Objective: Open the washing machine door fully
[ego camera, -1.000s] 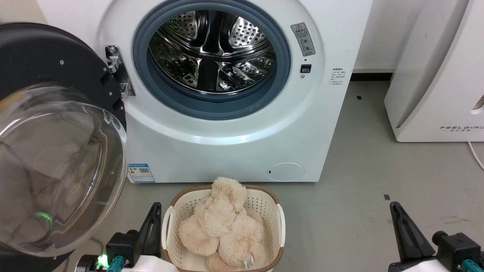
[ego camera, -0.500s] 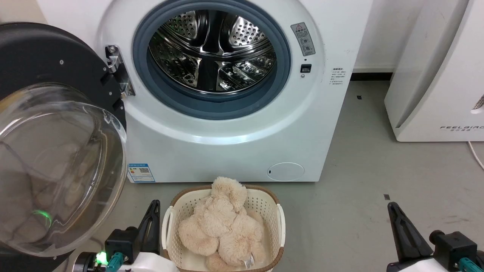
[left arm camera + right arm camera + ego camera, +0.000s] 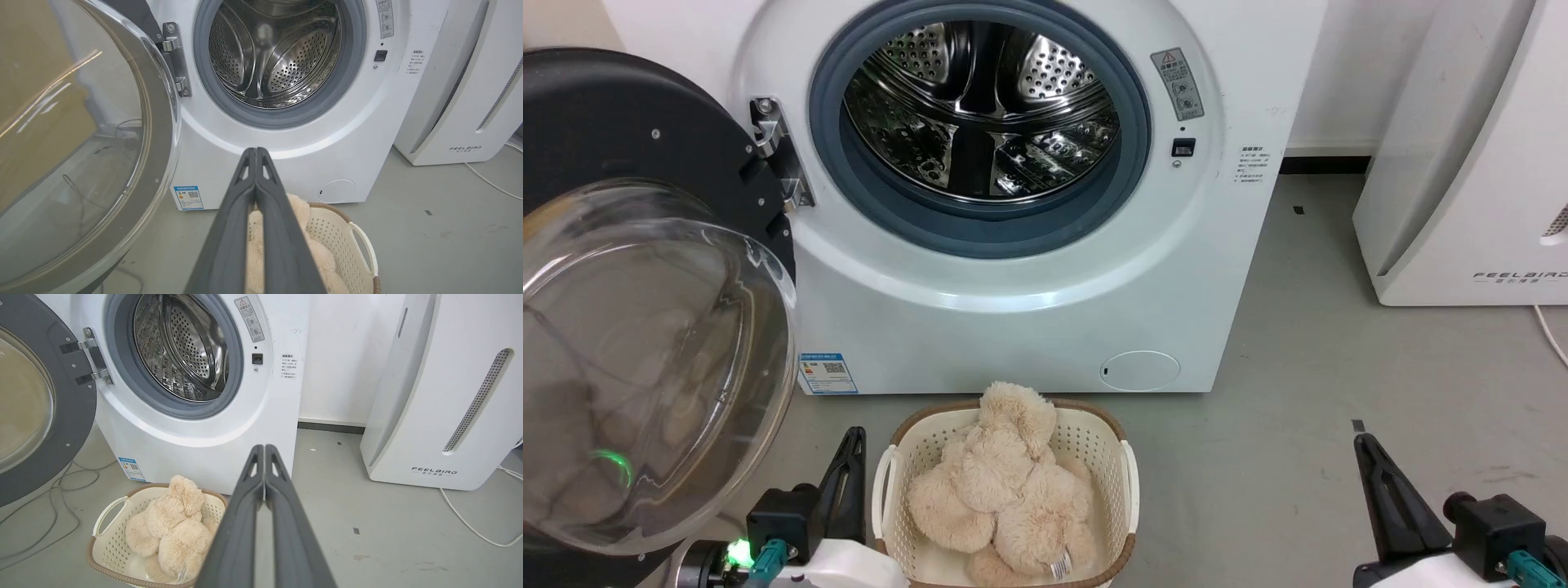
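Left gripper (image 3: 853, 439): parked low on the left of the head view, seen edge-on, tip up and leaning a touch to the right.
Left fingers (image 3: 235, 220): pressed together, tips touching, in the left wrist view.
Left wrist (image 3: 783, 523): black block with a green light (image 3: 737, 553) glowing and the left connector (image 3: 770, 562), teal, beside it; pale forearm (image 3: 849, 570) runs off the bottom edge.
Right gripper (image 3: 1364, 445): low on the right, tip up, leaning left.
Right fingers (image 3: 241, 522): same deal, squeezed together at the tips.
Right wrist (image 3: 1490, 523): black block, with the teal right connector (image 3: 1523, 563) at its lower corner.
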You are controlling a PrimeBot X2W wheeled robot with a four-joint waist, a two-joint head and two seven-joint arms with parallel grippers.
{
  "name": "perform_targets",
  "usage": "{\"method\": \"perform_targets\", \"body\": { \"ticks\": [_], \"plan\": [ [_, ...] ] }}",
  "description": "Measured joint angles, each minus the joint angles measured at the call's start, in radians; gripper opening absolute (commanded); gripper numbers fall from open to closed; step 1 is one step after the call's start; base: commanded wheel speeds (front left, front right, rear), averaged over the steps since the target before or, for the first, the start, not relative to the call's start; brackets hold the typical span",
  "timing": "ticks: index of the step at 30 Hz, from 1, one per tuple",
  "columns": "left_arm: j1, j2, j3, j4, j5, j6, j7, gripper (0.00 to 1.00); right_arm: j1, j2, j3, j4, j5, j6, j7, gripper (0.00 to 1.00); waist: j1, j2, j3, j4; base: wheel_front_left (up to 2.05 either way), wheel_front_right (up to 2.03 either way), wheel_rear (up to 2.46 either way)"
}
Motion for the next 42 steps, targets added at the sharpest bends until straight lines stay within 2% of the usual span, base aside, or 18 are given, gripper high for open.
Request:
{"method": "perform_targets", "body": {
  "ticks": [42],
  "plan": [
    [0.0,-0.02,0.036,-0.073,0.046,-0.016,0.085,0.0,-0.037,0.0,0.02,0.016,-0.027,0.0,0.036,0.0,0.0,0.0,0.002,-0.005,0.0,0.0,0.0]
  ]
}}
